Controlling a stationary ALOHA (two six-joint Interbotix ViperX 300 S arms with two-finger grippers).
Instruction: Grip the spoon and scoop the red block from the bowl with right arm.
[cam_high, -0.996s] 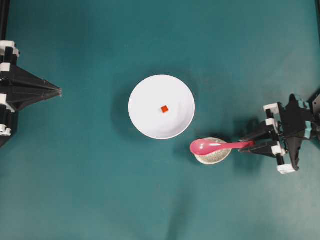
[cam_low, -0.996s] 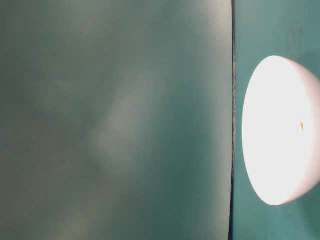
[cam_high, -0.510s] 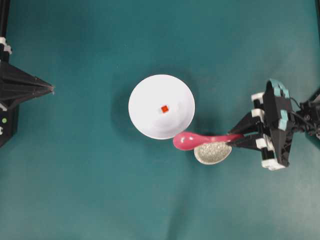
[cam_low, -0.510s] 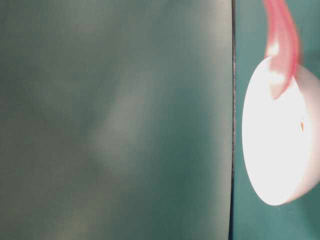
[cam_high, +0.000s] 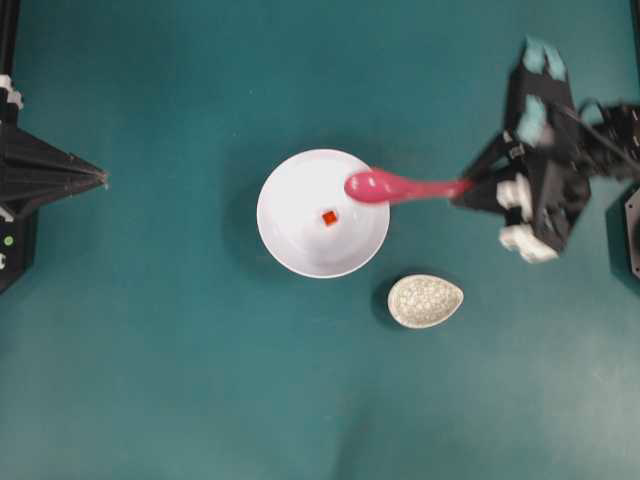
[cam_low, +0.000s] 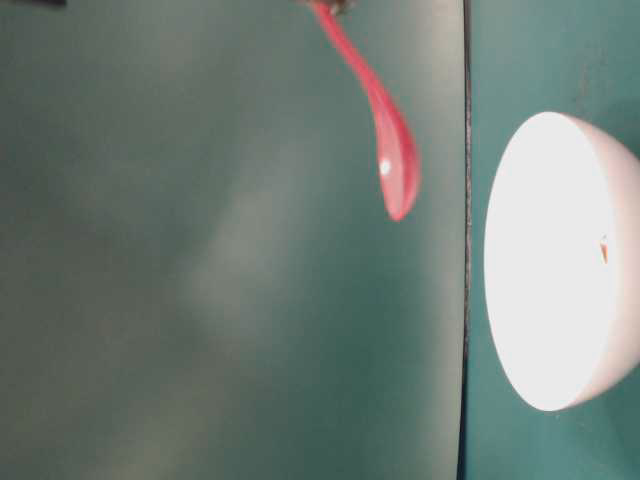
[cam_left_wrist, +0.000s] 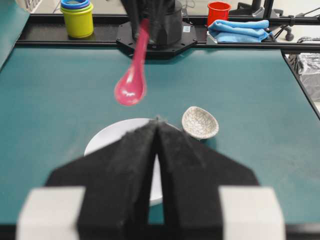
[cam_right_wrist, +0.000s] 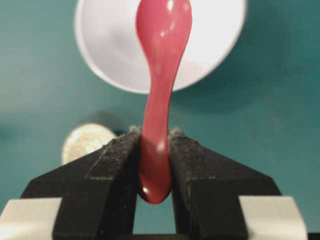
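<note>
The table (cam_high: 200, 400) is lying bare and teal under everything. The right arm (cam_high: 545, 170) is reaching in from three o'clock in the overhead view, and its gripper (cam_right_wrist: 155, 155) is clamping the spoon's handle end between both pads. The left gripper (cam_left_wrist: 157, 135) is sitting at nine o'clock with its jaws pressed together, holding nothing, well apart from the work.

The bowl (cam_high: 290, 240) is resting at the centre of the overhead view. The small speckled dish (cam_high: 425, 301) is lying near its five o'clock side, not touching it.

The spoon (cam_high: 395, 187) is hanging in the air with its scoop over the bowl's two o'clock rim; the table-level view is showing it well above the bowl, scoop drooping downward.

The red block (cam_high: 329, 217) is sitting inside the bowl just off centre, at about seven o'clock from the scoop.

The step in hand looks like carrying the spoon in for the scoop. To do it well, the arm should be lowering the scoop onto the bowl floor on the block's two o'clock side, then sliding toward eight o'clock so the lip is slipping under the cube. The block is tiny and may be skating ahead, so a slow, shallow pass against the far wall should help.
</note>
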